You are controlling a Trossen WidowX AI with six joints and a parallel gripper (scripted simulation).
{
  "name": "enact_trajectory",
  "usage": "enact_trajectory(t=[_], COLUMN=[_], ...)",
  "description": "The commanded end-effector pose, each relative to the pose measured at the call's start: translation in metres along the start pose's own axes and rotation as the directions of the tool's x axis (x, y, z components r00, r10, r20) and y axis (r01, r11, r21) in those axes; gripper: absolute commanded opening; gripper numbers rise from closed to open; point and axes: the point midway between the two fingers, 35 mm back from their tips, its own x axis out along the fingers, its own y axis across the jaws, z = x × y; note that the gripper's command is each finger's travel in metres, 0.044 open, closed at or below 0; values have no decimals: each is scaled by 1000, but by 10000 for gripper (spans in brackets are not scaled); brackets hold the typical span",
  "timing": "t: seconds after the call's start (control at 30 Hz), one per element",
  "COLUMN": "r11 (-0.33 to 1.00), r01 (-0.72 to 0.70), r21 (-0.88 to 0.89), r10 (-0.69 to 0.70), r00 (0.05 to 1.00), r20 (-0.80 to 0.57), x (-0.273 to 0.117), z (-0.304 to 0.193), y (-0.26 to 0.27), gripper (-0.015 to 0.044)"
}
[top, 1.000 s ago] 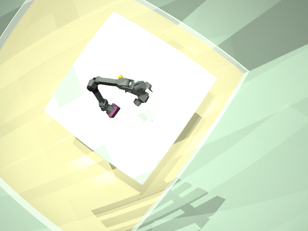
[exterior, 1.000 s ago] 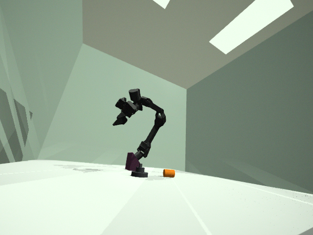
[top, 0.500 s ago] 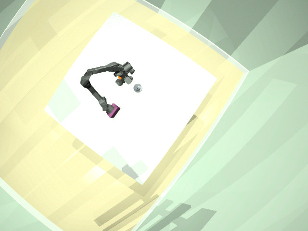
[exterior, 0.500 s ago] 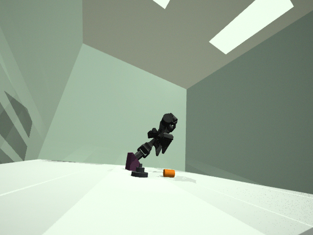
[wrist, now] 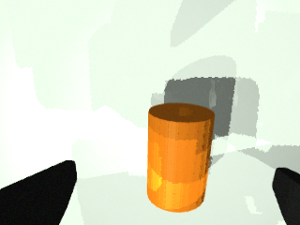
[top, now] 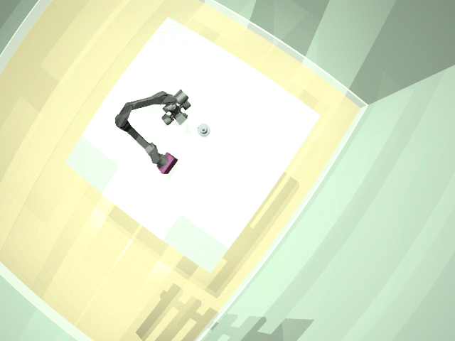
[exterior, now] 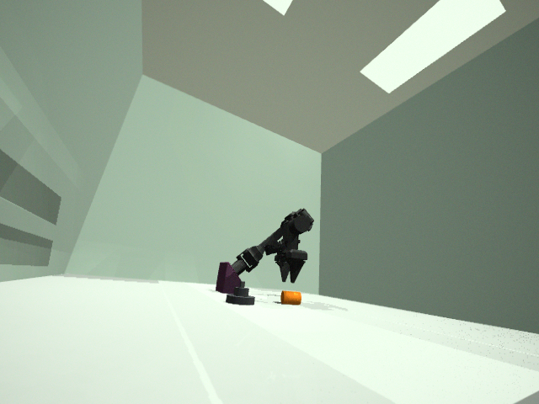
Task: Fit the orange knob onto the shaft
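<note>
The orange knob (exterior: 290,297) (wrist: 178,159) lies on its side on the table. Its upper end in the wrist view is dark with a faint recess; the hole's flat side cannot be made out. In the top view the arm hides the knob. My gripper (exterior: 288,281) (wrist: 174,174) points down above the knob, open and empty, its fingertips apart from it. The wrist view shows one finger at each side of the knob. The round pedestal (top: 207,134) (exterior: 240,300) stands beside the knob with its dark shaft (exterior: 242,284) upright and bare.
The arm's magenta base block (top: 169,165) (exterior: 225,278) stands behind the pedestal in the exterior view. The arm bends out to the side of the pedestal in the top view. Shadows lie around the knob in the wrist view.
</note>
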Motion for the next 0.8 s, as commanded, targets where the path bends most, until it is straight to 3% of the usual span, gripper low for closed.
enact_trajectory(t=[0.0,0.77], r11=[1000,1000], r01=[13,12], r21=[7,7], r10=[-12,-12], r00=[1000,1000], r20=[-4,-5], x=[12,46], z=[-1,-1], y=[-4,-4], gripper=[440,440])
